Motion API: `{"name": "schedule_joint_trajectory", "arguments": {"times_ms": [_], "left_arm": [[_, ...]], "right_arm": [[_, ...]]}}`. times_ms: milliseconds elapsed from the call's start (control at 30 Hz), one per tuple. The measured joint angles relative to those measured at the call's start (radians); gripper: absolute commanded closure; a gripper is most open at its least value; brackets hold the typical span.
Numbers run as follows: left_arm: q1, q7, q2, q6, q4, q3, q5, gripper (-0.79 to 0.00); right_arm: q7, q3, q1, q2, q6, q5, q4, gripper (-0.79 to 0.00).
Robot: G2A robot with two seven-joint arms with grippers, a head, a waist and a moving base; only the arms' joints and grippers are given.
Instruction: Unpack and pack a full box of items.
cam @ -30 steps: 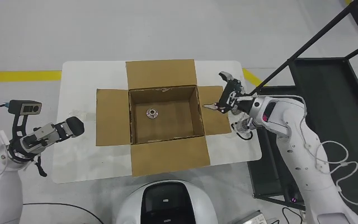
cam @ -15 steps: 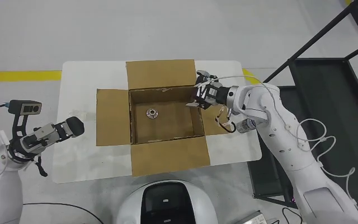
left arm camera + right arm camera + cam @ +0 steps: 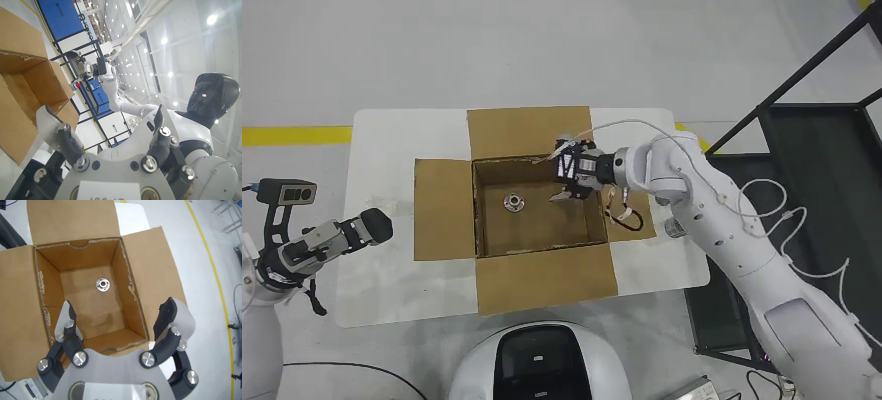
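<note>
Cardboard box (image 3: 542,228) sat open at mid-table, all four flaps folded outward and lying flat on the white table (image 3: 392,150); torn, ragged edges showed along the inner rim in the right wrist view.

Task item: one small round metal flange (image 3: 513,202) lay flat on the box floor, toward the left half, clear of every wall; the right wrist view showed it (image 3: 102,285) as a silver disc with a centre bore and small holes around it; nothing touched it.

Right gripper (image 3: 557,176) hung over the box opening, just inside the right wall and toward the far side; we saw its fingers (image 3: 69,313) spread wide with nothing between them; it stood well apart from the flange.

Left gripper (image 3: 370,227) sat at the table's left edge, well apart from the box's left flap; in its own wrist view the gripper (image 3: 102,111) had both fingers splayed apart and held nothing.

A small can with a red cap (image 3: 74,86) stood on the table beyond the box's right flap, partly hidden under the right arm in the top view.
</note>
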Motion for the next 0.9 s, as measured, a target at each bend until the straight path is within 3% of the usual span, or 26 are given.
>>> {"name": "schedule_joint_trajectory", "arguments": {"times_ms": [200, 333, 900], "left_arm": [[0.000, 0.000, 0.000, 0.000, 0.000, 0.000, 0.000, -0.785], [0.000, 0.000, 0.000, 0.000, 0.000, 0.000, 0.000, -0.785], [0.000, 0.000, 0.000, 0.000, 0.000, 0.000, 0.000, -0.785]], "right_arm": [[0.008, -0.233, 0.161, -0.102, 0.012, 0.072, 0.203, -0.785], [-0.010, -0.320, 0.215, -0.154, 0.018, 0.077, 0.288, -0.785], [-0.025, -0.329, 0.202, -0.160, 0.041, 0.053, 0.303, -0.785]]}}
